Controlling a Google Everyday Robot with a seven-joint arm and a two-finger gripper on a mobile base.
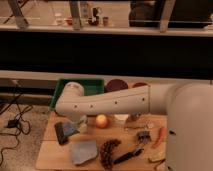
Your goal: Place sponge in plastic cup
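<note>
The blue sponge [68, 129] hangs over the left of the wooden table [50, 152], near a dark flat block [60, 135]. My gripper [79, 125] hangs from the white arm [107, 102] just right of the sponge, well above the table. It holds the sponge. The plastic cup does not show; the arm hides part of the back of the table.
An orange [102, 120] and a white dish [121, 118] sit mid-table. A grey-blue slab [83, 151], a dark lumpy cluster [107, 152] and a black brush [127, 156] lie in front. A green bin [91, 89] and a dark purple bowl [116, 85] stand behind. A red pepper [160, 135] lies right.
</note>
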